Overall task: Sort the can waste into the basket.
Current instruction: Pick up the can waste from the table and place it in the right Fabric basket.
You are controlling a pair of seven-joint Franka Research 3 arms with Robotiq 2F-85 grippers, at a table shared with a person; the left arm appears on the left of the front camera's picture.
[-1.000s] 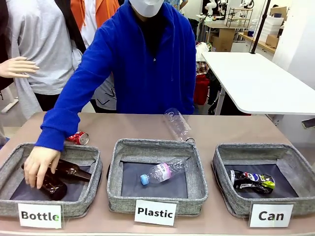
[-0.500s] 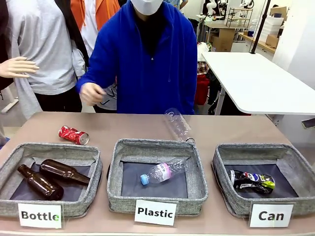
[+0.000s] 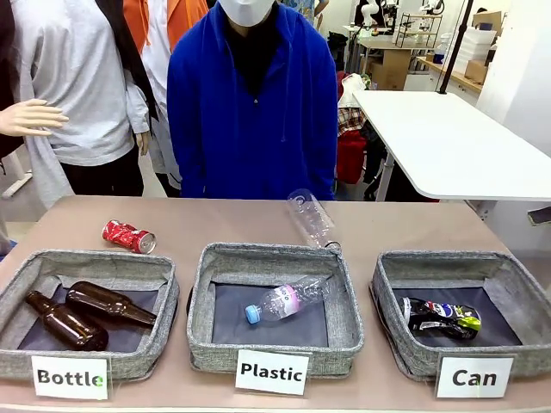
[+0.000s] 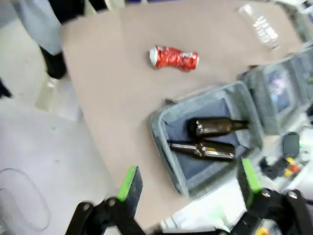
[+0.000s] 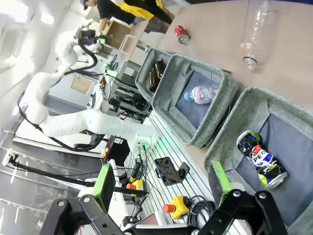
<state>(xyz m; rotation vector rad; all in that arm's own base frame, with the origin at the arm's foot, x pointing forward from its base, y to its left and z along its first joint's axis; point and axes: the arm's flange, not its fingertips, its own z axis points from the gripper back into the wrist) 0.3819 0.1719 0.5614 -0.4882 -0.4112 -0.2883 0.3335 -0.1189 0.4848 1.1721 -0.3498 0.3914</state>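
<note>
A dented red can [image 3: 128, 236] [image 4: 174, 58] [image 5: 181, 34] lies on the brown table behind the "Bottle" basket. The black can [image 3: 440, 317] [image 5: 261, 160] with the blue-red logo lies inside the grey "Can" basket [image 3: 388, 297] [image 5: 230, 147] at the front right. High above the table's left end, my left gripper [image 4: 190, 183] hangs open and empty, with the bottle basket and the red can far below it. My right gripper [image 5: 164, 183] is open too, holding nothing, above and in front of the "Can" basket.
The "Bottle" basket [image 3: 164, 297] [image 4: 166, 132] holds two brown glass bottles [image 3: 110, 302]. In the "Plastic" basket [image 3: 200, 297] lies a clear bottle [image 3: 284, 300]; another clear bottle [image 3: 312, 219] lies on the table behind it. A person in a blue top [image 3: 254, 112] stands at the far edge.
The person let go of the brown bottle in the "Bottle" basket, drew the arm back and now stands upright with hands off the table. Both grippers stayed open.
</note>
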